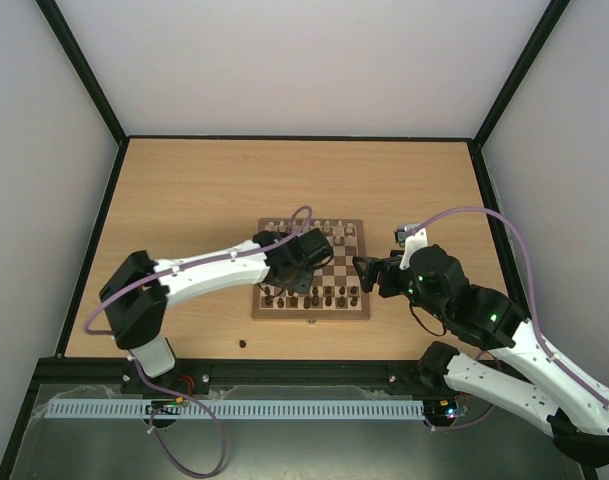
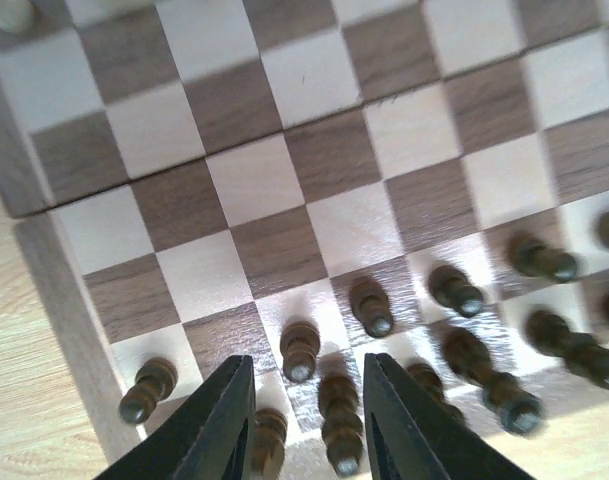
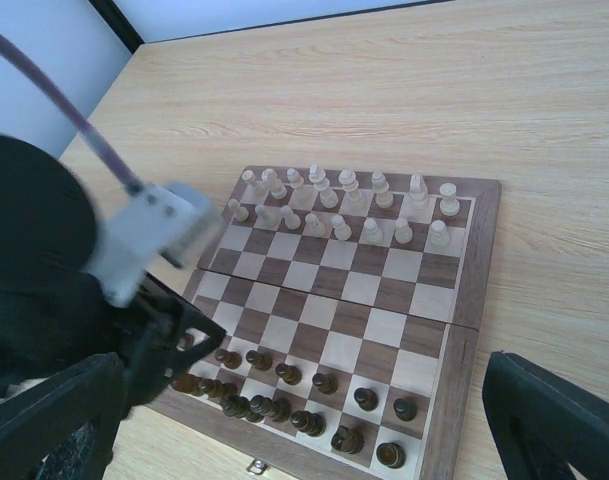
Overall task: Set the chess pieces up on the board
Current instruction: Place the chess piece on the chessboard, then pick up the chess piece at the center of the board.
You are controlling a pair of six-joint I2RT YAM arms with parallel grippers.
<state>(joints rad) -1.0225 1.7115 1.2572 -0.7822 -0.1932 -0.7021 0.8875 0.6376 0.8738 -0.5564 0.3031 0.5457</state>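
The board [image 1: 346,272] lies mid-table, its clasp [image 3: 254,467] on the near edge. Cream pieces [image 3: 344,205] stand in its two far rows and dark pieces [image 3: 294,390] in its two near rows, some leaning. My left gripper [image 2: 306,365] is open low over the near left part of the board, and its fingers [image 2: 224,425] straddle a dark piece [image 2: 339,430] without touching it. In the top view the left gripper [image 1: 294,275] covers part of the board's left side. My right gripper [image 3: 304,370] is wide open and empty, and hovers off the board's right edge [image 1: 365,268].
A small dark object [image 1: 242,344], perhaps a chess piece, lies on the table near the front edge, left of the board. The left arm's wrist [image 3: 144,240] fills the left of the right wrist view. Dark frame rails border the table.
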